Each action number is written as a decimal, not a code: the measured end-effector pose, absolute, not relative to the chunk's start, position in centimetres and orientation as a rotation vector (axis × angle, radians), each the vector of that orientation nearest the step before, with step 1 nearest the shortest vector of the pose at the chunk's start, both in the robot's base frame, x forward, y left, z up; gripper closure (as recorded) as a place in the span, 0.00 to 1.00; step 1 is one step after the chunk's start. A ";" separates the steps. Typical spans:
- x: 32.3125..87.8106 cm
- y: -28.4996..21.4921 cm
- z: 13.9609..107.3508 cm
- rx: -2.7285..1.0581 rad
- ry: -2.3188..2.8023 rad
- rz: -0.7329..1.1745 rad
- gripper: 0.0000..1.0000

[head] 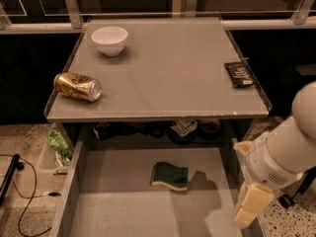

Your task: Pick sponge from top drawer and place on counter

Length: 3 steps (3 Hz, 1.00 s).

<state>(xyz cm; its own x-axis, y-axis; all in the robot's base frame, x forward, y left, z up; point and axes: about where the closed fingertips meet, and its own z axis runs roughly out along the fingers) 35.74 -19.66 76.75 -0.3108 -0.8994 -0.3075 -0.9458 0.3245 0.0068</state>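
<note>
The pincer [251,206] hangs at the lower right of the frame, at the end of the white arm [286,149] that comes in from the right edge. It sits over the right-hand side wall of the open drawer [123,209] and points down. Whether it is open or closed I cannot tell from this angle, but nothing shows in its hold. The sponge [170,176] lies left of the pincer and a little higher in the frame, well apart from it. It rests flat on the drawer bottom near the middle, closer to the back of the drawer than to the front, with bare drawer floor all around it. Its dark green side faces up and a strip of yellow foam shows along the near edge. Its long axis runs roughly left to right across the frame, tipped only slightly. The coming move is likely a reach leftward and a bit toward the back of the drawer, then a descent, closing across the short way of the sponge. Above the drawer, the counter [168,83] fills the upper half of the frame. It carries a white bowl [109,39] at upper left, a tipped gold can [78,86] on the left edge and a black packet [238,74] on the right edge. Its middle looks the simplest place to set the sponge.
</note>
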 end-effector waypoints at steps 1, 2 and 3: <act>36.2 -18.0 72.5 -1.576 2.251 0.354 0.00; 38.1 -16.4 69.2 -1.480 2.169 0.381 0.00; 38.1 -16.4 69.1 -1.480 2.169 0.381 0.00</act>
<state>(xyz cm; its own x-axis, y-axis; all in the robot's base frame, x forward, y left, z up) 38.07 -16.43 69.15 -0.2973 -0.7914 -0.5342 -0.9260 0.3753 -0.0405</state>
